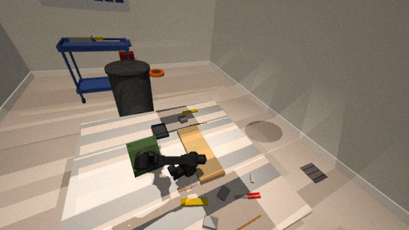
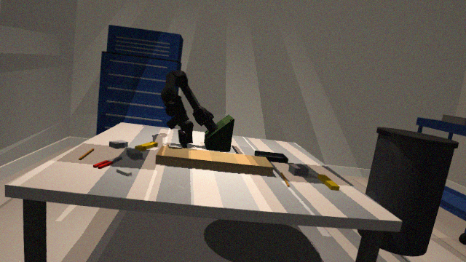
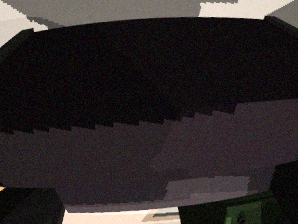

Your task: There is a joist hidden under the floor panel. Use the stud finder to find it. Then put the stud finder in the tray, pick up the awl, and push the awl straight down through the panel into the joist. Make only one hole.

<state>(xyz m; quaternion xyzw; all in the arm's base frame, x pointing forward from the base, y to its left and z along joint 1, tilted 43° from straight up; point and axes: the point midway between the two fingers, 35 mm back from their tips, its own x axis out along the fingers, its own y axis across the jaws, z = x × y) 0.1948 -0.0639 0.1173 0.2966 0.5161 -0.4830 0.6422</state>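
The floor panel, a long wooden board (image 1: 204, 150) (image 2: 218, 160), lies flat on the table. My gripper (image 1: 176, 172) (image 2: 185, 138) holds nothing that shows; its own dark body fills most of the wrist view. It hangs low beside the board's robot-side long edge, towards the end away from the tray. Whether it touches anything is hidden. The black tray (image 1: 160, 130) (image 2: 271, 156) lies near the board's other end and looks empty. A thin tan-handled tool (image 1: 185, 189), probably the awl, lies near the gripper. No hole is discernible in the board.
The green wedge mount (image 1: 144, 145) (image 2: 222, 136) stands under the arm. A yellow block (image 1: 193, 202), grey block (image 1: 223, 192), red-handled pliers (image 1: 254, 195) and orange stick (image 1: 249, 222) lie past the board's near end. Another yellow block (image 1: 190, 111) and grey block (image 1: 183, 119) lie beyond the tray.
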